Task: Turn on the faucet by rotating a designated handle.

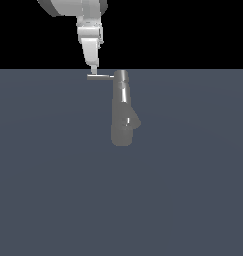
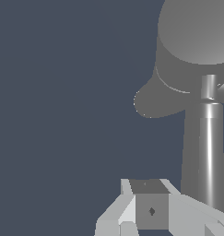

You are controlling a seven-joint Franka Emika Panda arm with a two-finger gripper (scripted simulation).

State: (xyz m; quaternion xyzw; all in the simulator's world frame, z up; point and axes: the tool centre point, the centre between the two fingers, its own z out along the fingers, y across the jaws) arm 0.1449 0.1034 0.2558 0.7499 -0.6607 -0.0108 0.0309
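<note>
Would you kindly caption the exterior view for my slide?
Panda gripper meets the outer end of the faucet's handle from above.

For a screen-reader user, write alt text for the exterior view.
A white robot arm's end effector reaches down to the tip of a thin grey metal rod handle that sticks out sideways from the top of an upright grey cylindrical faucet. The faucet stands on a plain blue-grey floor against a black background.
</note>
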